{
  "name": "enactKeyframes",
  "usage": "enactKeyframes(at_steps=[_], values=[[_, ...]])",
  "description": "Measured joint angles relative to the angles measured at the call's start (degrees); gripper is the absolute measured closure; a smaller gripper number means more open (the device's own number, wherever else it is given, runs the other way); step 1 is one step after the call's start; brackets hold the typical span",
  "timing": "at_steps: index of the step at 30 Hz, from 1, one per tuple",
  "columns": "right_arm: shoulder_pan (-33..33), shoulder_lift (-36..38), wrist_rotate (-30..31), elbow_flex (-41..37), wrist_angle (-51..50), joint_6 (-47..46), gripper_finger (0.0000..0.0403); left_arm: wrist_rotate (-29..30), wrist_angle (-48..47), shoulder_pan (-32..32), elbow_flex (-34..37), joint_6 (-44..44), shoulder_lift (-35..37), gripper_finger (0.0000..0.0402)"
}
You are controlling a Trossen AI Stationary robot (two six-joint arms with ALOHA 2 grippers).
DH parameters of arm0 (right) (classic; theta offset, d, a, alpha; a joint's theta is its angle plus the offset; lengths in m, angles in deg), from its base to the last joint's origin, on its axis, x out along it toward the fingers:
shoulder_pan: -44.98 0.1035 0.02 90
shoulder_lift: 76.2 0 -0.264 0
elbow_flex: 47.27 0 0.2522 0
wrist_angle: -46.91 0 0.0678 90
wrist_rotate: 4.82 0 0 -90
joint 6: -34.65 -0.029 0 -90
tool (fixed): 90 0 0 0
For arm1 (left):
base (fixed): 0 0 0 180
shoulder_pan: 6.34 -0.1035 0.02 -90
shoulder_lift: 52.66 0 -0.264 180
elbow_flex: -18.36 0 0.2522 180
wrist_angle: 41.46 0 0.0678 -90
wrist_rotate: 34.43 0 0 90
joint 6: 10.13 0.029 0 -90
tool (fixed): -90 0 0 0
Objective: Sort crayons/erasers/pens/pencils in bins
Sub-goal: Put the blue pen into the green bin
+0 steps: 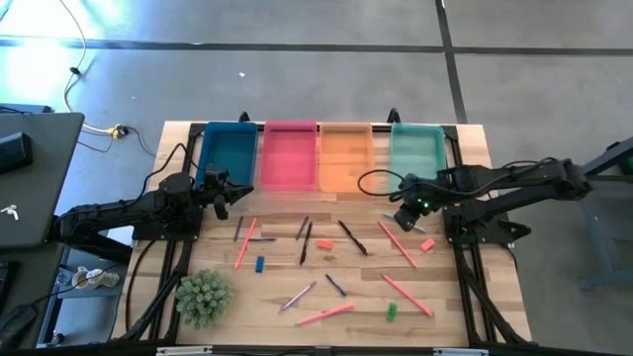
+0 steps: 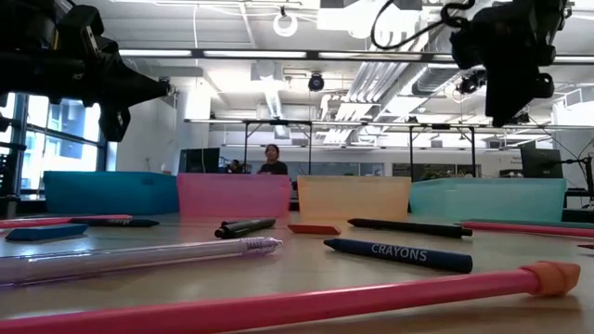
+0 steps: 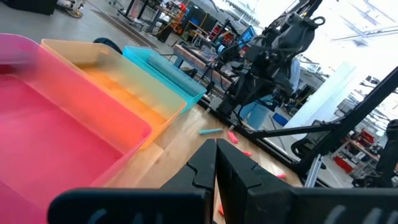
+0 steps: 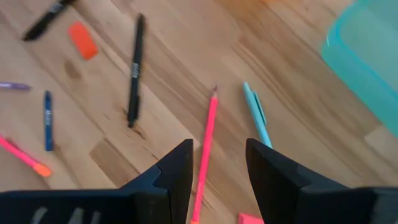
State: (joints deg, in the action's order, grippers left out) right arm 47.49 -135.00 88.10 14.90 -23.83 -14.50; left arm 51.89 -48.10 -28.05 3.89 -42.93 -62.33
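Note:
Four bins stand in a row at the table's far edge: blue [image 1: 227, 153], pink [image 1: 289, 153], orange [image 1: 346, 156] and teal [image 1: 417, 150]. Erasers lie flat on the table: blue [image 1: 260, 264], red [image 1: 324, 244], pink [image 1: 427, 244] and green [image 1: 392, 311]. Pens, pencils and crayons lie scattered among them. My left gripper [image 1: 223, 198] is shut and empty in front of the blue bin. My right gripper [image 1: 407, 216] is open and empty above the table in front of the teal bin. Below its fingers lie a pink pencil [image 4: 207, 143] and a teal pen [image 4: 256, 115].
A small green plant [image 1: 203, 295] stands at the table's near left. A dark desk sits off the table to the left. Long pink sticks [image 1: 406, 294] and dark pens [image 1: 352, 237] lie across the table's middle. A person [image 2: 271, 160] shows far behind the bins.

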Motion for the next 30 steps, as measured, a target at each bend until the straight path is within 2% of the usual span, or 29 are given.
enactKeyframes(at_steps=[16, 23, 30], values=[[0.30, -13.04, 1.33, -0.43, 0.00, 0.99, 0.0263, 0.00, 0.00, 0.00, 0.01, -0.02, -0.01, 0.0401], [0.11, -20.22, 1.11, -0.57, 2.10, 10.65, 0.0263, -0.01, 0.00, 0.00, 0.00, -0.02, 0.00, 0.0401], [0.11, -27.12, 0.51, -0.57, 3.37, 15.61, 0.0263, 0.01, 0.00, 0.02, 0.00, -0.04, 0.00, 0.0401]])
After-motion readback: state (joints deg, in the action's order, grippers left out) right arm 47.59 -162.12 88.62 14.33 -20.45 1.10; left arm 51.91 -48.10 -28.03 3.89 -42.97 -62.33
